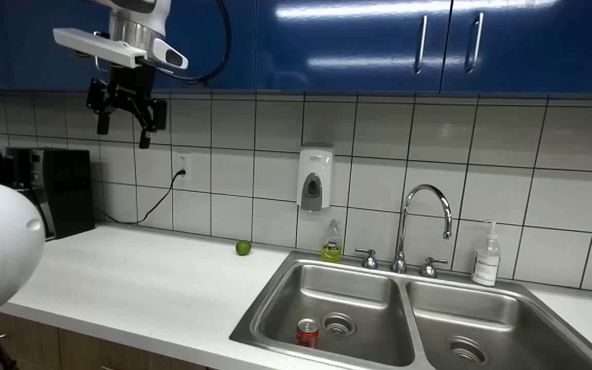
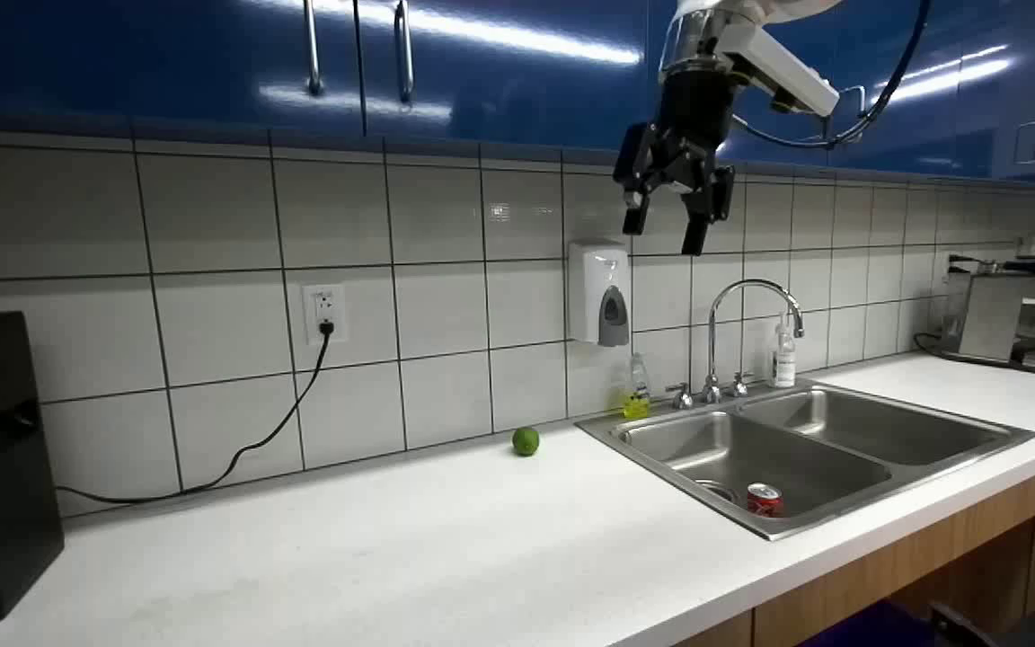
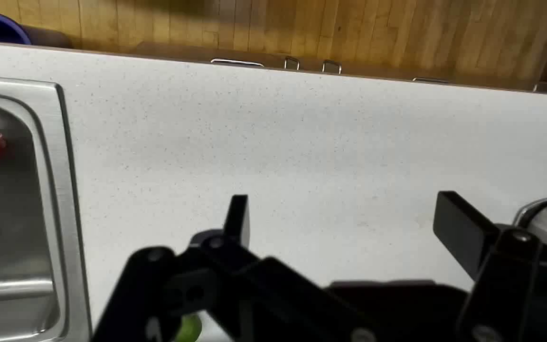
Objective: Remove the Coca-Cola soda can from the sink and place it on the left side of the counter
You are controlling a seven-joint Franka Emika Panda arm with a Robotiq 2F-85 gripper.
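Keep the pale counter (image 1: 147, 282) left of the sink (image 1: 411, 316) in mind for the set-down, but treat reaching as the step in hand. Head for the basin (image 1: 373, 324) nearer that stretch. Stay forward of the faucet (image 1: 402, 231), well apart from its curve. Bring the claw (image 1: 124, 132) across from high above the counter, spread wide with nothing between its fingers (image 3: 458, 232); leave that gap along the counter's length, as in the wrist view, to come down on either side of the target and not against the front rim (image 3: 41, 97). Find the can (image 1: 307, 335) there, upright, with its foot partly behind the rim in an exterior view. Centre above its top, drop straight, then close gently around the upper body; expect easy denting, and slipping if wet. Lift well past the rim before turning. Mind the drain (image 1: 339, 324) just beside, catching no fingertip. Set down well apart from the lime (image 1: 243, 247) near the back edge.
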